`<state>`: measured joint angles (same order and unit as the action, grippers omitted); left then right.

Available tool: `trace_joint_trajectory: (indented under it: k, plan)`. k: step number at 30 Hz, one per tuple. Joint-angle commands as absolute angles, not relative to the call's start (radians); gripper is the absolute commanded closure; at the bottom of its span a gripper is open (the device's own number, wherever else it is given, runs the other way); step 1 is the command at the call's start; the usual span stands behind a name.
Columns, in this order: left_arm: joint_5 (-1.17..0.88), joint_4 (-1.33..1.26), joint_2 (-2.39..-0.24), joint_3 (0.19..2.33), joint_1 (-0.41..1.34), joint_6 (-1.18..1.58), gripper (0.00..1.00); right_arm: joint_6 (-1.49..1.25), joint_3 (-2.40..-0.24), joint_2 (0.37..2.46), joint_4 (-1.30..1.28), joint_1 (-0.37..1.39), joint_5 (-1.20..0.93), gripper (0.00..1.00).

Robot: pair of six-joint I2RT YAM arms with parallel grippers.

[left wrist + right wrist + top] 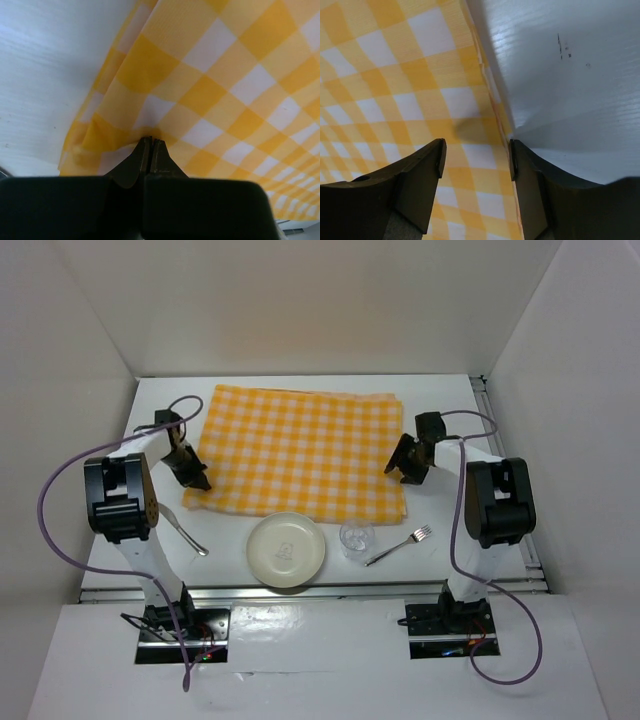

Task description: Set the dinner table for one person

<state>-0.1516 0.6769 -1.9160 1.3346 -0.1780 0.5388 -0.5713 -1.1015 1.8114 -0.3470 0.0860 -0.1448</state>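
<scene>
A yellow-and-white checked cloth [300, 452] lies spread on the white dinner table [445, 410]. My left gripper [196, 483] is shut on the cloth's near left corner; in the left wrist view the closed fingertips [150, 140] pinch the puckered cloth [215, 75]. My right gripper [403, 470] is open over the cloth's right edge; in the right wrist view its fingers [432, 165] straddle the edge of the cloth [395, 90], touching nothing. A cream plate [286, 549], a clear glass [356, 536], a fork [399, 545] and a spoon [184, 530] lie near the front edge.
White walls enclose the table on three sides. A metal rail [505, 455] runs along the right edge and another along the front. Purple cables loop off both arms.
</scene>
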Motion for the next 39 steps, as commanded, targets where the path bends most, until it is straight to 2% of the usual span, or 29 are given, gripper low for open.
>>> trace_joint_trajectory:
  k: [1,7,8,9,12,27,31,32,33,36,39]
  plan:
    - [-0.123,0.657,-1.87,1.267,-0.173,0.583,1.0,-0.554,-1.13,1.851,-0.305,0.078,-0.15,0.36]
    - [-0.114,0.632,-1.85,1.187,-0.173,0.606,1.0,-0.554,-1.16,1.939,-0.295,0.06,-0.137,0.61]
    - [-0.114,0.632,-1.85,1.175,-0.173,0.606,1.0,-0.554,-1.175,1.948,-0.282,0.06,-0.126,0.7]
    - [-0.104,0.632,-1.841,1.175,-0.173,0.606,1.0,-0.554,-1.186,1.969,-0.282,0.051,-0.126,0.74]
    - [-0.092,0.644,-1.841,1.189,-0.164,0.606,1.0,-0.554,-1.239,1.997,-0.327,0.051,-0.103,0.81]
    - [-0.051,0.715,-1.789,1.253,-0.126,0.577,1.0,-0.574,-1.207,1.821,-0.393,0.051,-0.032,0.81]
    - [-0.038,0.759,-1.752,1.298,-0.107,0.568,0.9,-0.574,-1.222,1.741,-0.414,0.051,0.008,0.73]
    - [-0.026,0.768,-1.735,1.308,-0.098,0.568,0.89,-0.574,-1.233,1.718,-0.423,0.051,0.017,0.5]
    - [-0.026,0.779,-1.715,1.331,-0.098,0.568,0.89,-0.574,-1.242,1.709,-0.436,0.051,0.017,0.36]
    - [-0.017,0.822,-1.671,1.38,-0.098,0.568,0.87,-0.562,-1.304,1.687,-0.469,0.051,0.002,0.12]
    - [-0.008,0.851,-1.631,1.413,-0.098,0.568,0.86,-0.551,-1.315,1.634,-0.489,0.051,-0.023,0.1]
